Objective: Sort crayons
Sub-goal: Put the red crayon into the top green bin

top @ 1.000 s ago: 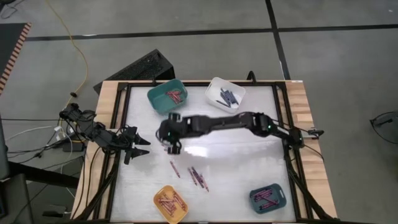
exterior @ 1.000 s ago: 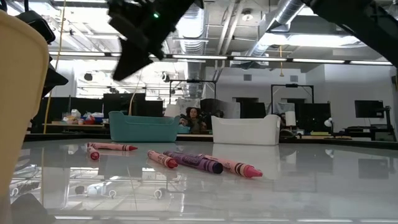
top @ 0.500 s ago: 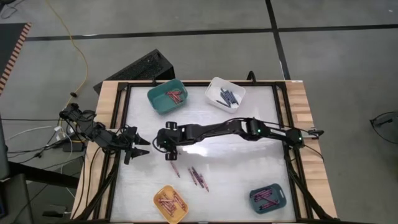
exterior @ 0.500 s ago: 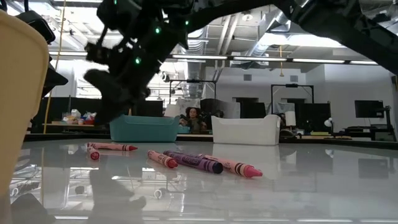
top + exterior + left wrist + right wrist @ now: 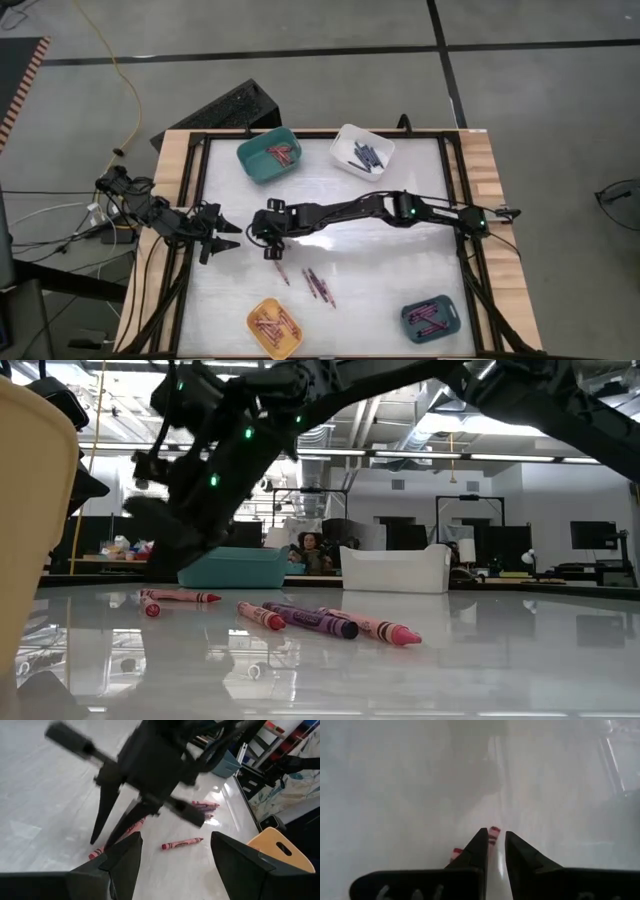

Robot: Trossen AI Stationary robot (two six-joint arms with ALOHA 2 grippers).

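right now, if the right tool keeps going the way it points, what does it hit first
Probably a red crayon lying on the table: the right tool points down with its narrowly parted fingers over the crayon's end. How far above it the tool is, I cannot tell.

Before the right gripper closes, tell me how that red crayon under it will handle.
The red crayon looks like a thin round stick on the glossy table, so it may roll or skid. It seems stiff and light. The right gripper straddles it narrowly.
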